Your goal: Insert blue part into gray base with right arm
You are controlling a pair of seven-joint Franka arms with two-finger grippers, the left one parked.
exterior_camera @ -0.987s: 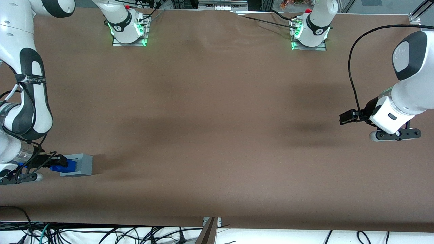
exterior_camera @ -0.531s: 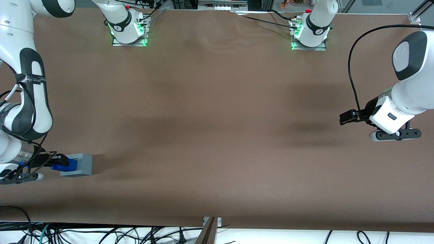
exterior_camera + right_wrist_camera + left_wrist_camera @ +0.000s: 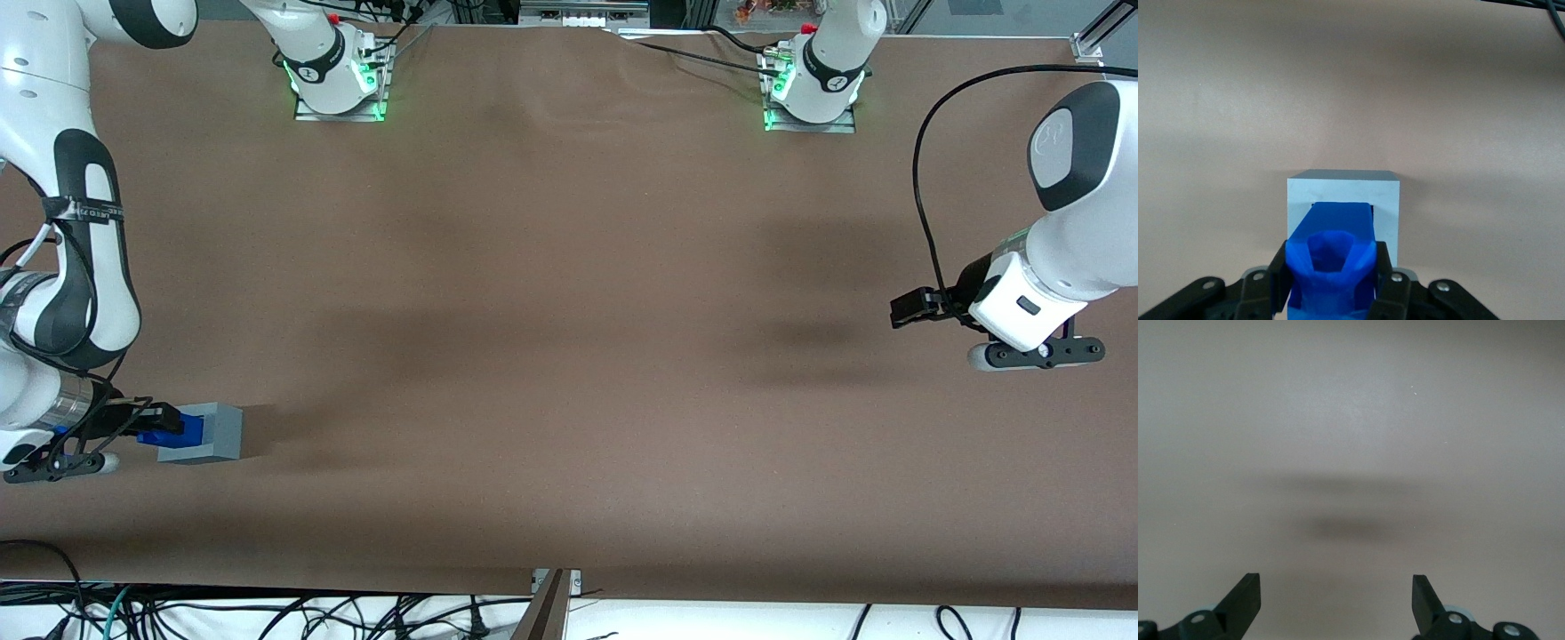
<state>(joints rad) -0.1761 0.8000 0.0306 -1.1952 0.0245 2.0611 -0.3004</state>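
While the right arm (image 3: 84, 258) hangs low at its own end of the counter (image 3: 569, 356), its claw (image 3: 147, 425) is clamped on the blue part (image 3: 1333, 267), black fingers (image 3: 1383, 283) pressing its two flanks. Look at the wrist view: the blue part's leading end sits right over the square recess of the gray base (image 3: 1343, 200), seemingly started into the opening, though how deep it has gone cannot be told. From the front, the blue part (image 3: 182, 430) meets the gray base (image 3: 213, 433) on the side toward the claw, and the base rests flat on the counter. Both pieces look like rigid, light plastic, so nothing should flex or crush. The catch, I'd judge: that base is loose and light enough to skid if the push runs off-axis. Holding the blue part by its flat flanks, as now, looks right; smooth plastic could slip under a hard shove.
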